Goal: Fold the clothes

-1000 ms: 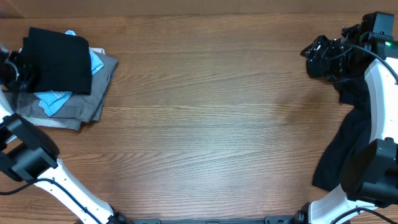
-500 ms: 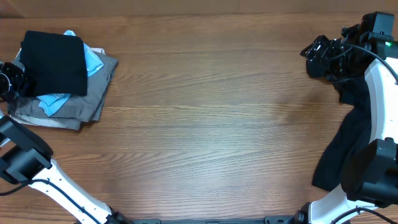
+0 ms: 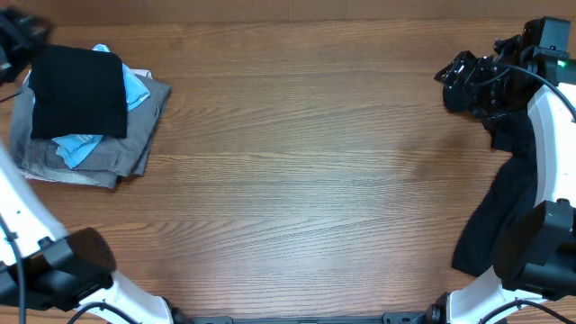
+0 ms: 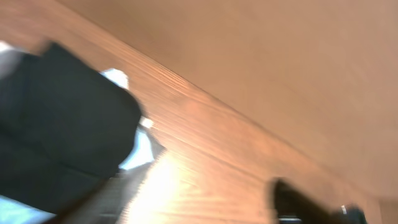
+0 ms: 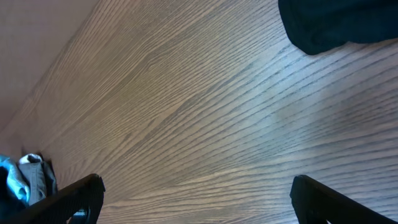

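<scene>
On the wooden table (image 3: 297, 162), my left gripper (image 3: 13, 40) has just pulled clear of the folded black garment (image 3: 79, 90), leaving it on the grey pile (image 3: 126, 148) at ten o'clock. Its jaws are well apart, though I cannot tell whether they are still moving. My right gripper (image 5: 196, 186) gapes empty, and the second black garment (image 3: 504, 207) waits at three o'clock.

The overhead camera looks straight down from well above, taking in the whole counter (image 3: 297, 180), with a stack (image 3: 126, 148) at its left end and a black cloth (image 3: 504, 207) at its right edge. The left wrist camera, blurred and tilted, sits close by that stack, while the right wrist camera hangs low near the black cloth and looks across the wood, so all 3 views share the stack.
</scene>
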